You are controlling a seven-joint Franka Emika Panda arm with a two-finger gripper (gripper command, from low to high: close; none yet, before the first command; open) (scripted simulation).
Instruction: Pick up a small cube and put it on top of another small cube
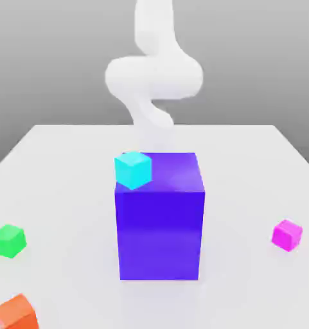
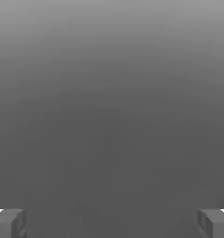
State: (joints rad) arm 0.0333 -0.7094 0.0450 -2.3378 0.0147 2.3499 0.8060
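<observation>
The pink cube is small, plain and bright magenta, with a lighter top face and a darker shaded side. It sits on the table toward the exterior view's right, well apart from the big blue block at the centre. A cyan cube rests on the block's top, at its front corner on the exterior view's left. A green cube lies on the table far to the exterior view's left, and an orange cube sits near the lower corner below it. The table is flat, pale and glossy white; behind it the backdrop is plain grey. The white arm rises behind the block. The gripper stands wide apart, its grey fingertips holding nothing.
</observation>
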